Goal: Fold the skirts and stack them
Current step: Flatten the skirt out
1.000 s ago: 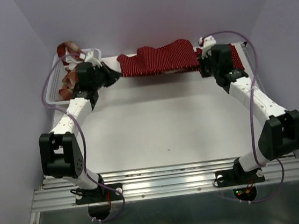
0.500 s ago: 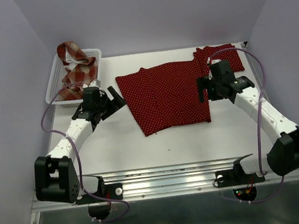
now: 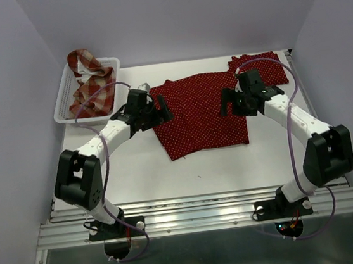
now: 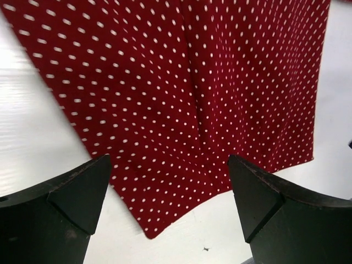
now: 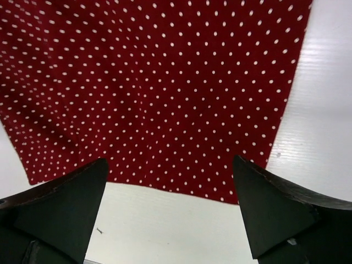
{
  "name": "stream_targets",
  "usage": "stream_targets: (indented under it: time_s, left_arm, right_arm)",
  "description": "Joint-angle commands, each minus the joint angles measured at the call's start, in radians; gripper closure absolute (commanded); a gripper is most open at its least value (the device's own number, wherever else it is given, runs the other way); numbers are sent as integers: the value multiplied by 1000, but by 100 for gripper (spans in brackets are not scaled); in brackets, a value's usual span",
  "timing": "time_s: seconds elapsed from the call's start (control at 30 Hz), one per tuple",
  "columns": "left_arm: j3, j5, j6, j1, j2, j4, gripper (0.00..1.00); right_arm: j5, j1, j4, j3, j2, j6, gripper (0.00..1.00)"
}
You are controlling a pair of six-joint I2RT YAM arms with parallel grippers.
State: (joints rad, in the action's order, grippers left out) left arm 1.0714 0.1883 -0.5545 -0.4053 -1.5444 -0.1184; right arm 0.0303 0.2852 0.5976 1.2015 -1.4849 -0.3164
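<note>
Top cam only: plaid skirt (image 3: 91, 84) in basket (image 3: 62, 101), far-left corner; 2nd dotted skirt (image 3: 264, 64), far-right corner. Wrist cams: only spread dotted skirt (image 3: 197, 114) near hem, then open table (image 3: 199, 161). L gripper (image 3: 159, 110) & R gripper (image 3: 231, 103) wide open, holding nothing, over its sides.

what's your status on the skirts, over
Left gripper and right gripper open, empty, over the spread polka-dot skirt. It lies flat on the table. Plaid skirt in the basket, second polka-dot skirt far right; nothing blocking.
</note>
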Motion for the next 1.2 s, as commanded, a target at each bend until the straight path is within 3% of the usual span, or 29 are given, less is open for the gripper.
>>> stream_targets:
  time_s: [0.0,0.2,0.47,0.73,0.87,1.0,1.1,1.17]
  left_arm:
    - [53,40,11,-38,-75,14,1]
    - [10,105,8,-58,-169,49,1]
    - [-116,140,-8,-63,-207,71,1]
    - [-332,135,-62,-63,-105,30,1]
    - [-379,119,-76,-63,9,-79,1]
    - [-308,38,-55,-63,128,-200,1]
    - [-180,-19,-32,-63,148,-228,1]
    - [-85,-59,-15,-60,138,-211,1]
  right_arm:
    - [51,-26,-123,-38,-72,-81,0]
    - [34,-37,-188,-103,-176,-98,0]
    - [51,-37,-199,-276,-143,-145,0]
    - [126,-37,-190,-448,-8,-161,0]
    - [134,-37,-157,-467,67,-141,0]
    - [181,-37,-101,-395,176,-78,0]
    - [209,-37,-134,-332,228,-70,0]
    - [150,-37,-195,-298,238,-88,0]
